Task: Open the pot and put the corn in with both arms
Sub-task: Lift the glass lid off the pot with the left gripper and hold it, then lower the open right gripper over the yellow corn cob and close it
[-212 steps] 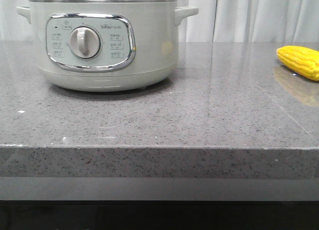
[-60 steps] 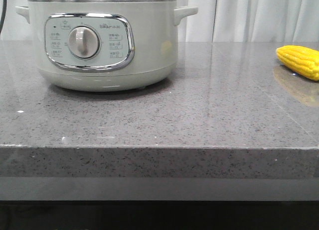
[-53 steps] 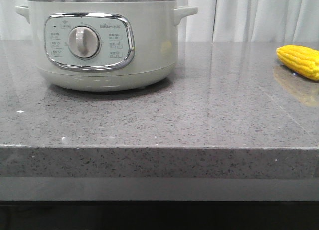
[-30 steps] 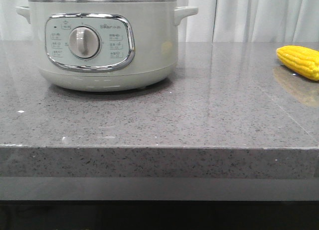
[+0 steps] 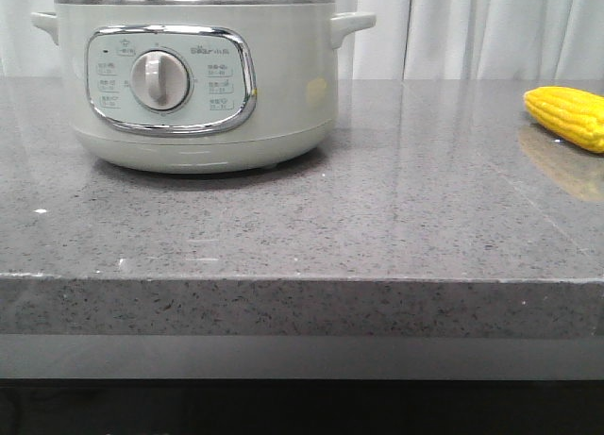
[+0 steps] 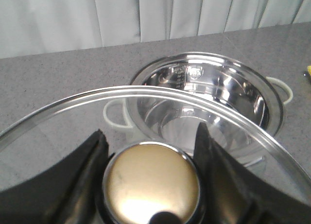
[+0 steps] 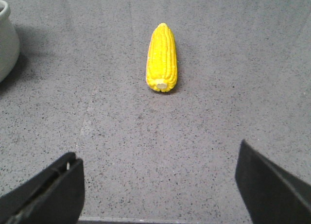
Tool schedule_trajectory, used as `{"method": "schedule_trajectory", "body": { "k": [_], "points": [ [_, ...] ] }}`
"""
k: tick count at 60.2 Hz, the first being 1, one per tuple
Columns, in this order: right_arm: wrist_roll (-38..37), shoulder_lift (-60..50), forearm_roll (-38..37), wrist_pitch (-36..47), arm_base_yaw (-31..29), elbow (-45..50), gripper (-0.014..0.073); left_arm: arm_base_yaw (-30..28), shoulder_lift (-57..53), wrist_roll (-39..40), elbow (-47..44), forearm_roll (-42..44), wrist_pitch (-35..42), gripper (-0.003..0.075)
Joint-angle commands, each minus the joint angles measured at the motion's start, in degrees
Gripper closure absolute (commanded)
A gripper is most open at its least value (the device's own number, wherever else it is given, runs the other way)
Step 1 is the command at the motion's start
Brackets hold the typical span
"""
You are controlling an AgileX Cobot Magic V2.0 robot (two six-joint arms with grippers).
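Left hand clamps glass lid by its knob, held above open pot. Right hand spread wide, empty, short of corn lying on bench.

Bright, even light; sharp frames, glossy countertop reflections.

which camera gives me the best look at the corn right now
The right wrist view: the whole corn lies unobstructed on the countertop, ahead of the open right claw. The front view cuts the cob off at the frame's right edge. The left wrist view shows at most a yellow sliver at its edge.
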State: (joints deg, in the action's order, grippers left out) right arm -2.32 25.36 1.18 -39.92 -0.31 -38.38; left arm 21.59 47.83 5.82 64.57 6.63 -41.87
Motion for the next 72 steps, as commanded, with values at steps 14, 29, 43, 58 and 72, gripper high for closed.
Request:
{"method": "schedule_trajectory", "body": {
  "k": [14, 29, 43, 58, 72],
  "points": [
    [0.41, 2.09, -0.21, 3.25, -0.05, -1.98, -0.0048, -0.12, -15.66, 0.36, -9.98, 0.36, 7.41, 0.0481],
    [0.41, 14.03, -0.21, 2.74, -0.05, -8.47, -0.0048, -0.12, -17.98, 0.36, -10.89, 0.12, 7.33, 0.0482],
    [0.41, 30.73, -0.25, -0.80, -0.11, -20.80, -0.0048, -0.12, -17.98, 0.36, -10.89, 0.12, 7.33, 0.0482],
    [0.41, 47.33, -0.25, -5.81, -1.12, -35.65, -0.0048, -0.12, -17.98, 0.36, -10.89, 0.12, 7.43, 0.0482],
    [0.91, 60.11, 0.17, -11.69, -3.10, -48.32, -0.0048, -0.12, -17.98, 0.36, -10.89, 0.12, 7.43, 0.0482]
  ]
}}
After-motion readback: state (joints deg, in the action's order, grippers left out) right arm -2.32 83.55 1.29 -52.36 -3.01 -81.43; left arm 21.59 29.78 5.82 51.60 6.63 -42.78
